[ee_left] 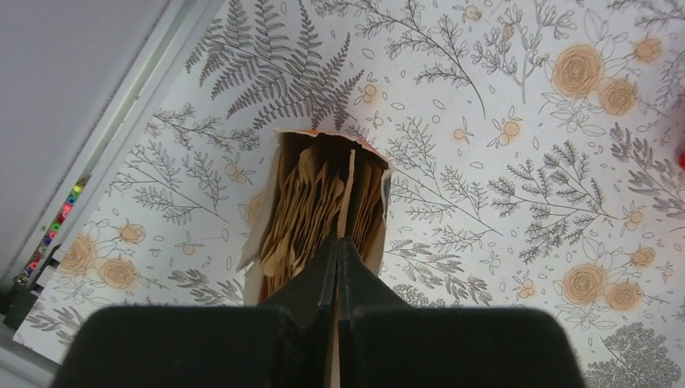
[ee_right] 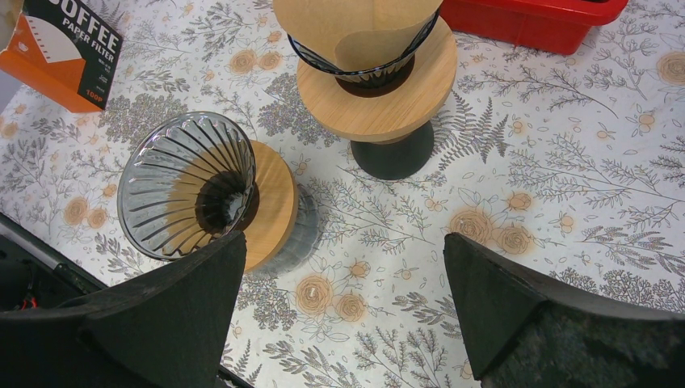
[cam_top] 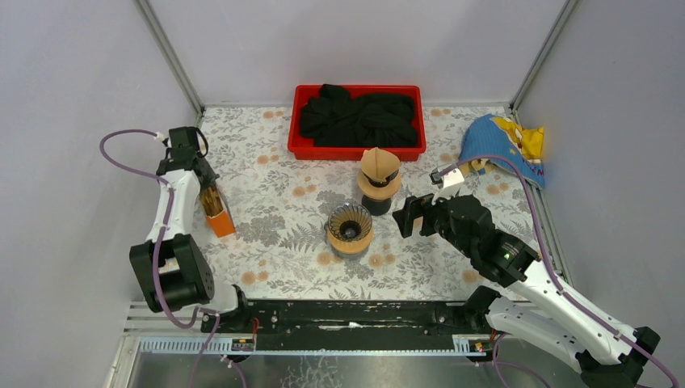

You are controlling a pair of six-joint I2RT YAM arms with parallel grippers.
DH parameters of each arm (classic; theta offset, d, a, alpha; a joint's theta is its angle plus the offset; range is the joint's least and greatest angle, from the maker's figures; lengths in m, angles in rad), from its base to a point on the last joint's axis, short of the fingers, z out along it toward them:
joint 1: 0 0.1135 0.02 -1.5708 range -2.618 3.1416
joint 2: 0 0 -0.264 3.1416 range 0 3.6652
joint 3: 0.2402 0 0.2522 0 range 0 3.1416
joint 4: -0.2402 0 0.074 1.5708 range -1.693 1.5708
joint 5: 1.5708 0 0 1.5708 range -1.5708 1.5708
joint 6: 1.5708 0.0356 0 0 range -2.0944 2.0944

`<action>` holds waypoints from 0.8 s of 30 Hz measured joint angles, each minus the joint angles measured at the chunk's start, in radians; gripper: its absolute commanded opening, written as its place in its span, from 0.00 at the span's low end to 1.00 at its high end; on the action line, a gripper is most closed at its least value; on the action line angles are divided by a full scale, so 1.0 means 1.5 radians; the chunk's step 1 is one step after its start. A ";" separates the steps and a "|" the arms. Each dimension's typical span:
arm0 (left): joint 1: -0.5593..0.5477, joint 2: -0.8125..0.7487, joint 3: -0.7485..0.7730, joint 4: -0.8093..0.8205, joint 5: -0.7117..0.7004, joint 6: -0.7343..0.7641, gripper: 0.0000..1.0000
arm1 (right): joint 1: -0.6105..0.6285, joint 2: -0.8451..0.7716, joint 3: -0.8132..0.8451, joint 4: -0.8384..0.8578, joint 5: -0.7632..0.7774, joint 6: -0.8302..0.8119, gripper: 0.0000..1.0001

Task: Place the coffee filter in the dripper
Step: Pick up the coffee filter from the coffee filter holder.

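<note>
Left gripper pinches a coffee filter inside its box, right gripper gapes, central glass dripper sits unfilled.

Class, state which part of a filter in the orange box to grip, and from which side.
Pinch the upper edge of one filter from above: the filters stand packed upright in the open-topped box, so only their top edges show. The left tool is shut there.

orange filter box, white lettering "OFFEE PAPER FILTER"
</note>
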 measured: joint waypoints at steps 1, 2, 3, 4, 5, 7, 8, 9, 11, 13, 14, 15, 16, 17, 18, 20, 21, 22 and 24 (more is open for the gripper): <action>0.000 -0.007 0.000 -0.001 -0.004 0.000 0.00 | 0.000 0.000 0.000 0.000 0.000 0.000 0.99; 0.000 -0.017 0.000 -0.001 -0.008 0.000 0.00 | 0.000 0.000 0.000 0.000 0.000 0.000 0.99; 0.000 -0.028 0.000 -0.002 -0.011 0.000 0.00 | 0.000 0.000 0.000 0.000 0.000 0.000 0.99; 0.000 -0.039 0.000 -0.002 -0.014 0.000 0.00 | 0.000 0.001 0.000 0.000 0.000 0.000 0.99; 0.000 -0.051 0.000 -0.002 -0.017 -0.001 0.00 | 0.000 0.002 0.000 0.000 0.000 0.000 0.99; 0.001 -0.071 0.000 -0.003 -0.021 -0.002 0.00 | 0.000 0.004 0.000 0.000 0.000 0.000 0.99; 0.001 -0.082 0.000 -0.003 -0.022 -0.004 0.00 | 0.000 0.005 0.000 0.000 0.000 0.000 0.99; 0.002 -0.092 0.000 -0.004 -0.022 -0.005 0.00 | 0.000 0.005 0.000 0.000 0.000 0.000 0.99; 0.003 -0.111 0.000 -0.005 -0.021 -0.008 0.00 | 0.000 0.007 0.000 -0.001 -0.001 0.000 0.99; 0.003 -0.133 0.000 -0.008 -0.018 -0.011 0.00 | 0.000 0.007 0.000 -0.001 -0.001 0.000 0.99; 0.003 -0.146 0.000 -0.011 -0.014 -0.012 0.00 | 0.000 0.008 0.000 -0.001 -0.002 -0.001 0.99; 0.003 -0.158 0.000 -0.013 -0.010 -0.013 0.00 | 0.000 0.009 0.001 -0.001 -0.003 -0.001 0.99; 0.003 -0.172 0.000 -0.015 -0.006 -0.014 0.00 | 0.000 0.010 0.001 -0.001 -0.003 -0.001 0.99; 0.003 -0.183 0.001 -0.018 -0.002 -0.015 0.00 | 0.000 0.011 0.002 -0.002 -0.004 -0.003 0.99; 0.003 -0.194 0.003 -0.021 0.006 -0.016 0.00 | 0.000 0.011 0.002 -0.002 -0.006 -0.003 0.99; 0.003 -0.216 0.008 -0.029 0.023 -0.018 0.00 | 0.000 0.011 0.002 -0.003 -0.006 -0.006 0.99; 0.003 -0.226 0.009 -0.031 0.030 -0.018 0.00 | 0.000 0.010 0.002 -0.003 -0.007 -0.008 0.99; 0.003 -0.238 0.009 -0.032 0.040 -0.018 0.00 | 0.000 0.009 0.002 -0.003 -0.008 -0.010 0.99; 0.003 -0.259 0.009 -0.036 0.064 -0.019 0.00 | 0.000 0.005 0.002 -0.001 -0.009 -0.014 0.99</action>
